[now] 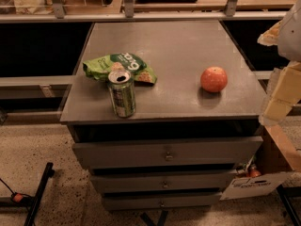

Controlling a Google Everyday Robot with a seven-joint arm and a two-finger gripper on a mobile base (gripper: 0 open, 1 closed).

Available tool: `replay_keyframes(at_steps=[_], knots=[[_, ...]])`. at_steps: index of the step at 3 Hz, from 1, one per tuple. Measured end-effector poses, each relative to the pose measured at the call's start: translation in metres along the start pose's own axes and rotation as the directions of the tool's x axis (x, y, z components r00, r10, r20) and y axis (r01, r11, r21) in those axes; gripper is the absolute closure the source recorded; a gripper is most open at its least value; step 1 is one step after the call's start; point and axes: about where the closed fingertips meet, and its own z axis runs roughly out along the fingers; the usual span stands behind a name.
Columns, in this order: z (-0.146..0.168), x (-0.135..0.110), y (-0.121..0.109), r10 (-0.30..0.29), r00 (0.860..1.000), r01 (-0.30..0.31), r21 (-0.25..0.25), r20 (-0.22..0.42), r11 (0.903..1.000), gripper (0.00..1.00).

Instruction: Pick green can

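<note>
We log the green can (122, 93) upright at the surface (178, 51) front-left; gripper (280, 95) well apart, far right, fully open

Green can (122, 94) upright near cabinet top's (188, 41) front edge, snack bag (117, 65) behind, reddish fruit (214, 79) apart, hand (277, 102) far right

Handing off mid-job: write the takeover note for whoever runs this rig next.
Gripper: at the view's right edge, beside the cabinet top, well apart from the green can.
The green can stands upright near the top's front left edge, just in front of the green snack bag; an apple sits to the right.
Done: nothing, can not grasped.
Left: reach, grasp, lift.
</note>
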Motion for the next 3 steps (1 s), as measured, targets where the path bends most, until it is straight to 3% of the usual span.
replay_keyframes(at_steps=[1, 2, 3], knots=[[0.0, 0.0, 0.0, 0.0, 1.0, 0.0, 0.0, 0.0, 1.0, 0.0], [0.001, -0.01, -0.001, -0.011, 0.998, 0.012, -0.012, 0.068, 0.9999, 0.0], [0.011, -0.058, -0.004, -0.055, 0.977, 0.058, -0.012, 0.205, 0.9982, 0.0]])
